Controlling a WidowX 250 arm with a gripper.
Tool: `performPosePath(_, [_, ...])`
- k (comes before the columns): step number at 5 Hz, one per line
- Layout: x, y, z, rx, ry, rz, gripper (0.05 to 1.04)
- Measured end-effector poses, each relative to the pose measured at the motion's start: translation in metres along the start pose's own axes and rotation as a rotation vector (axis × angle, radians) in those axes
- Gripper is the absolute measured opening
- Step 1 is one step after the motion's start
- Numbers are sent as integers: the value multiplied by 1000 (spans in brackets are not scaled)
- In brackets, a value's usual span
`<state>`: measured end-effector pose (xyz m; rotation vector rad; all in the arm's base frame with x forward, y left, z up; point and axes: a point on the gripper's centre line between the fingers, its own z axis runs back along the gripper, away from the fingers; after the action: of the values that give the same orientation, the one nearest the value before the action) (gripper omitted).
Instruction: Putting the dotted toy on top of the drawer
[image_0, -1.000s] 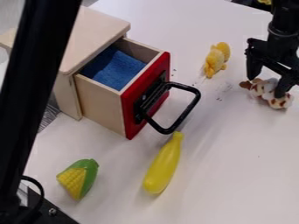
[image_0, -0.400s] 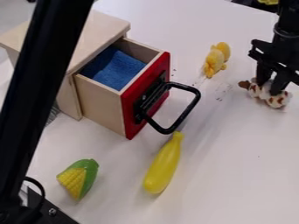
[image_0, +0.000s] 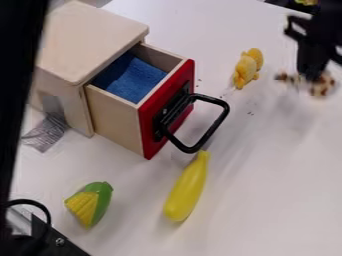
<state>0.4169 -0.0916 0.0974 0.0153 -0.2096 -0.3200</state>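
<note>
At the right edge, my gripper (image_0: 311, 75) is shut on the dotted toy (image_0: 323, 86), a white plush with brown spots, gripped around its middle. Toy and gripper are blurred, and the toy hangs above the table with a faint shadow below it. The wooden drawer box stands at the upper left, its flat top (image_0: 93, 37) bare. Its drawer (image_0: 113, 112) is pulled out, showing a red front, a black loop handle and blue cloth inside.
A yellow plush (image_0: 248, 68) lies between the drawer and my gripper. In front of the drawer are a yellow bottle-shaped toy (image_0: 187, 189) and a toy corn (image_0: 91, 204). A black arm part (image_0: 23, 75) crosses the left side.
My gripper has closed around the dotted toy and lifted it, moving up in the view. The black bar at the left has shifted left, uncovering more of the box.
</note>
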Motion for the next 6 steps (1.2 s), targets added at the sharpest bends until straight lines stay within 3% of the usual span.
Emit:
performPosePath(1, [-14,33,49,31,-61,66,61])
performPosePath(2, [-44,60,83,52,-90,143,60])
performPosePath(3, [-93,98,103,96,-88,260,60])
performPosePath(4, [-143,133,109,115,-72,338,60])
performPosePath(6, [-213,175,102,153,-16,482,60])
